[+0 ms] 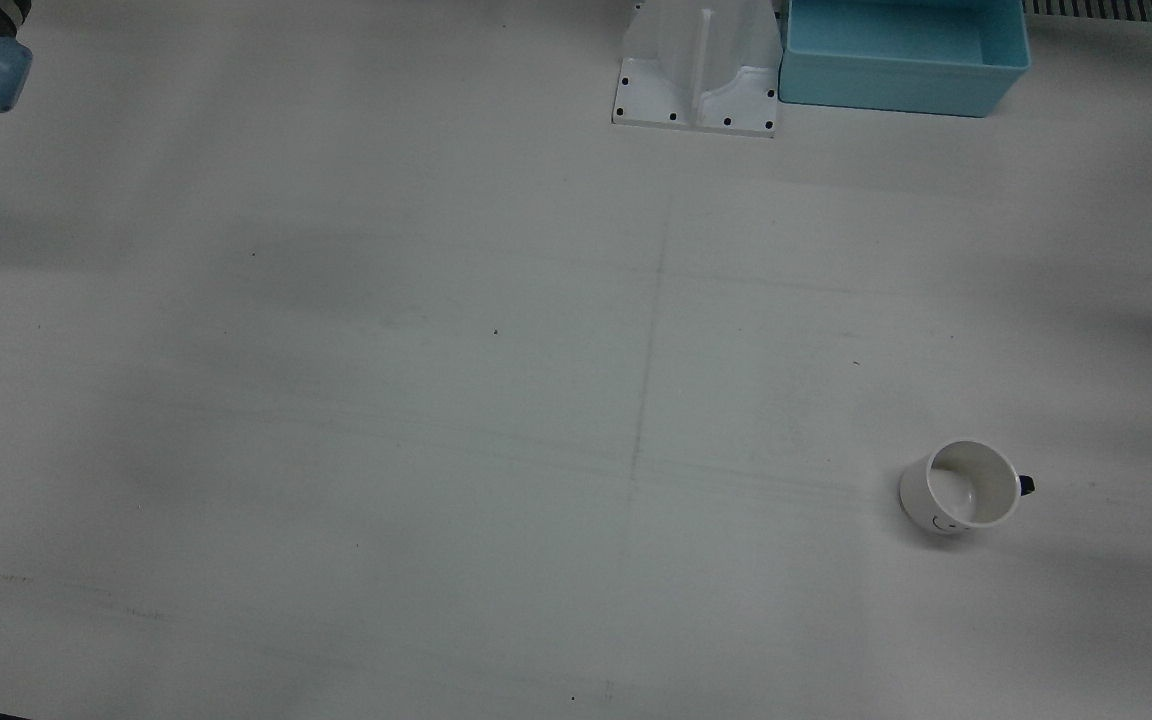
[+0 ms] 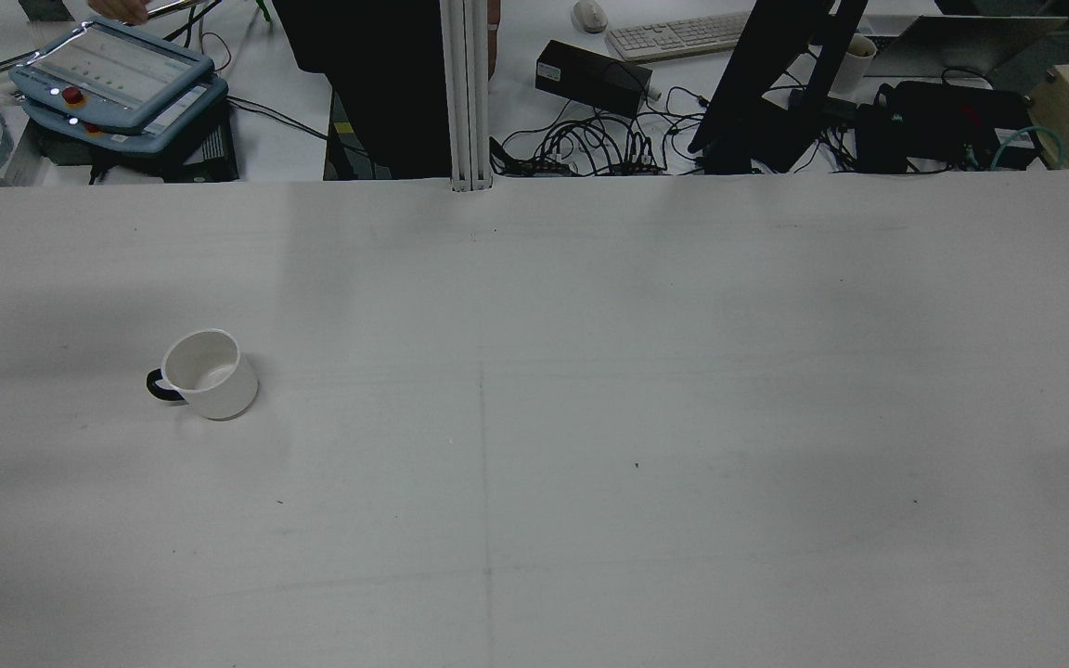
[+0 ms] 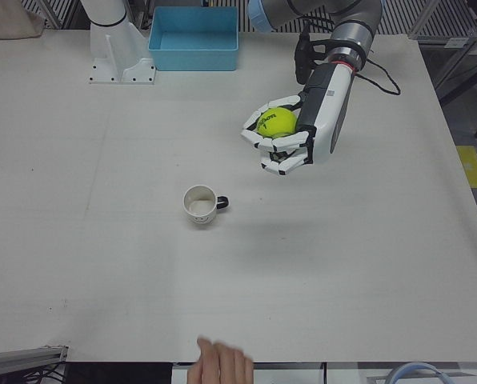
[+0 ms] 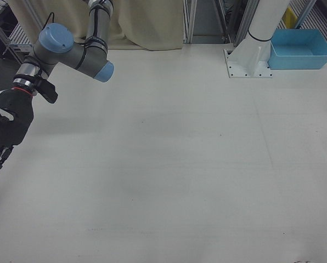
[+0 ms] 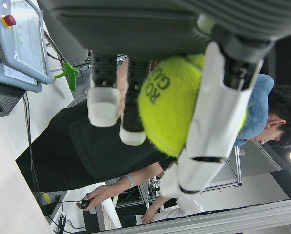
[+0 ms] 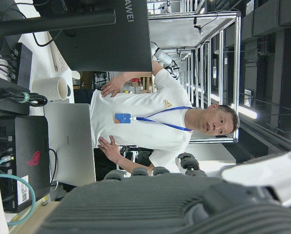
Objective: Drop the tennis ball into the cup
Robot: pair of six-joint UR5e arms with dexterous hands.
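Cradling the tennis ball in the left hand, fingers curled around it, I held it above the table, up and to the side of the cup. It looked light, fuzzy and bouncy, so I judged a low release best. Open table surrounded the cup; my right hand hung off at the edge, fingers spread, empty.

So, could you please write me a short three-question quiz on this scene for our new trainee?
1. True or false: the tennis ball already lies inside the white mug.
2. Which hand holds the ball? A) left hand B) right hand C) neither
3. Fill in: the blue bin stands beside the white arm ____ at the table's far edge.

Key: 1. False; the ball is held above the table, apart from the mug. 2. A. 3. pedestal.
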